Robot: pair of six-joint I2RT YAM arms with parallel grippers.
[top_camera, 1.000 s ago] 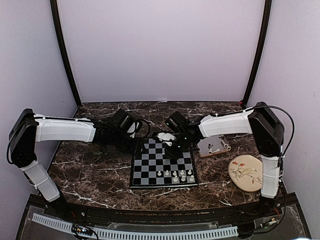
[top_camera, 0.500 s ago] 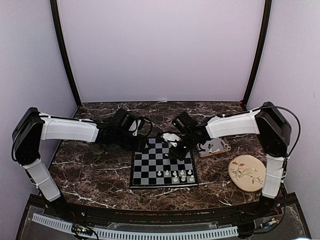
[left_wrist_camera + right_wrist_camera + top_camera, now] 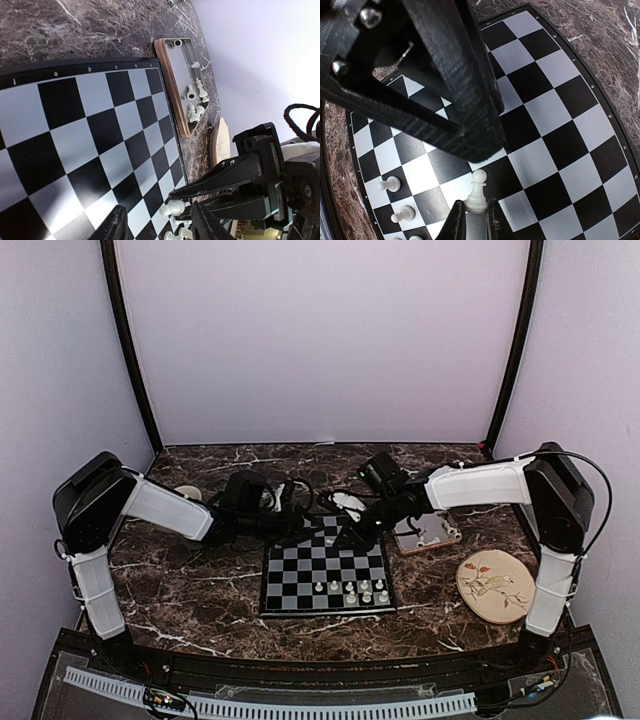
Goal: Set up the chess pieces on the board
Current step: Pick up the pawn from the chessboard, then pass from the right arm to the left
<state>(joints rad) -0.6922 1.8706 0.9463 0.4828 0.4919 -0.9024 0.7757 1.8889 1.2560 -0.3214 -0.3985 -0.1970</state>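
The right gripper [image 3: 475, 220] pinches a white pawn [image 3: 476, 192] by its base, so it is tipped over with its head sticking out for the left gripper to take. We judge that the left gripper [image 3: 162, 227], spread and empty, stands by opposite. Spare chess pieces [image 3: 192, 95] lie in the tray [image 3: 165, 85] beyond.

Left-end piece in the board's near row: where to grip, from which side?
Likely the slim stem of the piece just under its head, from straight above. It stands upright on the board with a neighbour one square over, so pinch front-to-back, not along the row.
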